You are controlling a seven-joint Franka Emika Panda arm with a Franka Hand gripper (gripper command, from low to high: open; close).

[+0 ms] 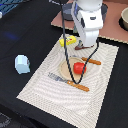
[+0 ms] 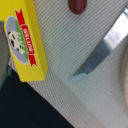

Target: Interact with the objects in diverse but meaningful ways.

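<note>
Striped cloth is seen as one placemat [image 1: 45, 85] on a dark table [image 1: 25, 35] in the exterior view. One red tomato-like ball [image 1: 79, 68] is seen on one plate [image 1: 65, 70], near the middle. One fork [image 1: 68, 82] is laid near the plate, and one knife [image 1: 90, 61] near it. One pale blue carton [image 1: 22, 64] is stood off the mat, on the exterior view's left. One yellow block [image 1: 67, 41] is partly hidden by the black cable.

In the wrist view, the yellow block [image 2: 25, 42] is shown with a red ribbon label and a cow picture. One dark brown stick end [image 2: 76, 5] and the knife blade [image 2: 102, 50] are seen nearby. The fingers are not shown, so it cannot be told whether they are open or closed.
</note>
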